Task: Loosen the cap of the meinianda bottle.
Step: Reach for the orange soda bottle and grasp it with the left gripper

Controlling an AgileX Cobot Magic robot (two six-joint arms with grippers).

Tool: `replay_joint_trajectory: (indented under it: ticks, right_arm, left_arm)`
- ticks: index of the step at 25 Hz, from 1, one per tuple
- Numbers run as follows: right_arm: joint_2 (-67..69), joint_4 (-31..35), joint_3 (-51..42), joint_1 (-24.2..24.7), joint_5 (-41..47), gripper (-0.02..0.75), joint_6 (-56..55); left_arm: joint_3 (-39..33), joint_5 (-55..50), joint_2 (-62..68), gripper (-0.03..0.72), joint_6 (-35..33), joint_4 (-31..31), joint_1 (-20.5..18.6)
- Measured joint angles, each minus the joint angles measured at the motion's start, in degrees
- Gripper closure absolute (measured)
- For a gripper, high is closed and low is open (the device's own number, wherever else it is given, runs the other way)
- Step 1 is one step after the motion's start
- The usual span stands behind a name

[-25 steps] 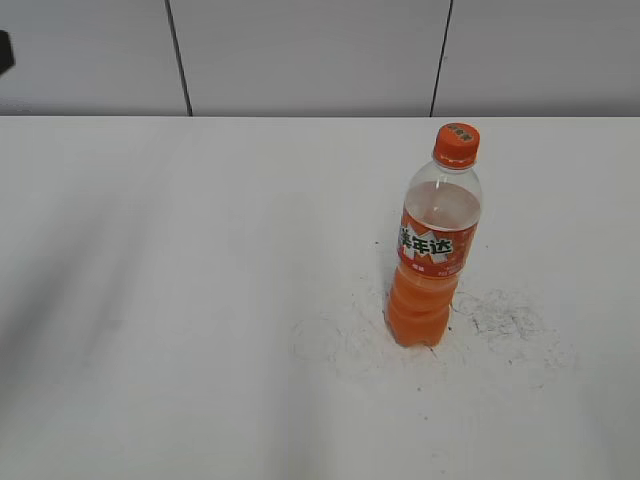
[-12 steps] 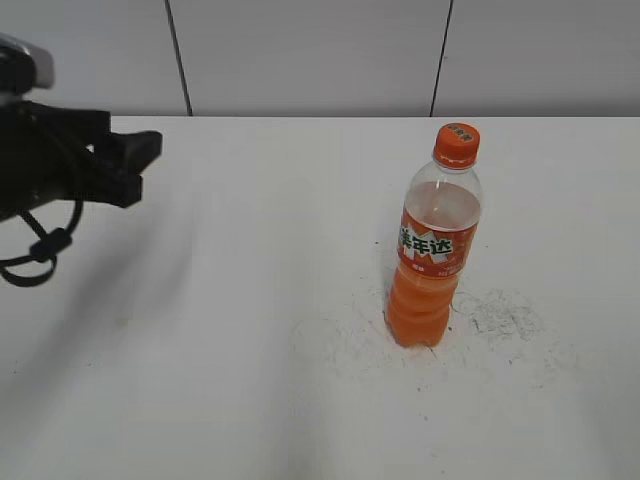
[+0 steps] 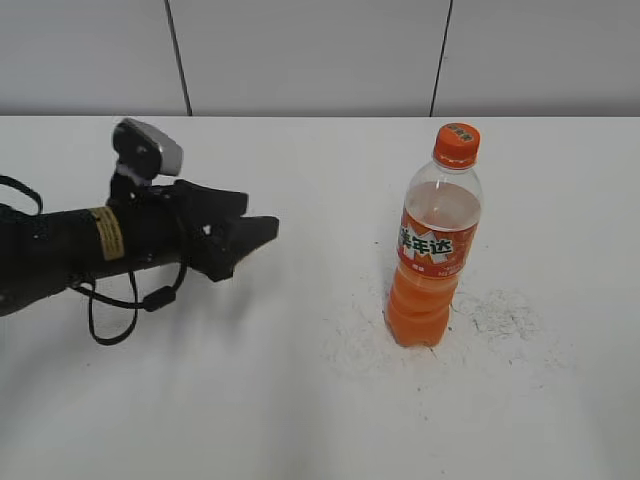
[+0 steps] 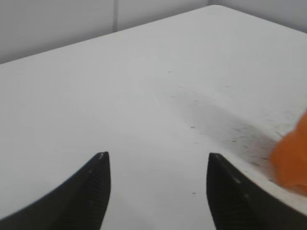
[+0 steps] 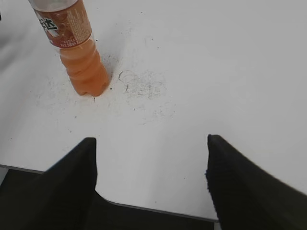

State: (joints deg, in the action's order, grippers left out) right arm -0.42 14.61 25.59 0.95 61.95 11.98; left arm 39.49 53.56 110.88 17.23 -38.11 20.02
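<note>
Right of centre stands the meinianda bottle [image 3: 433, 245], upright, cap [image 3: 456, 144] on. Your left gripper [image 3: 255, 238], jaws wide and empty, sits well apart at left. Grip the body squarely below the label first.

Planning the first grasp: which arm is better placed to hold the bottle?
Probably left: the left gripper, open, is over the table beside the meinianda bottle. The right gripper, open, hangs back past the table edge.
</note>
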Motion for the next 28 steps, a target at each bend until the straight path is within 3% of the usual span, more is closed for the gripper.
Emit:
replay_joint_trajectory:
  ticks: [4, 9, 13, 16, 22, 28]
  right_arm:
    - [0.00, 0.00, 0.00, 0.00, 0.05, 0.213, 0.00]
    - [0.00, 0.00, 0.00, 0.00, 0.05, 0.213, 0.00]
    - [0.00, 0.00, 0.00, 0.00, 0.05, 0.213, 0.00]
    - [0.00, 0.00, 0.00, 0.00, 0.05, 0.213, 0.00]
    - [0.00, 0.00, 0.00, 0.00, 0.05, 0.213, 0.00]
    - [0.00, 0.00, 0.00, 0.00, 0.05, 0.213, 0.00]
  left_arm:
    - [5.96, 4.81, 5.74, 0.193, 6.70, -15.44, 0.00]
    - [10.49, 10.67, 9.15, 0.138, 9.25, -24.89, 0.05]
    - [12.13, 13.81, 11.07, 0.041, 9.63, -27.02, 0.33]
    - [14.13, 14.09, 13.22, 0.015, 9.70, -28.17, 1.76]
    - [19.72, 13.65, 17.34, 0.017, 9.77, -29.03, 6.43]
    - [22.03, 10.88, 17.64, 0.069, 9.83, -29.03, 8.45]
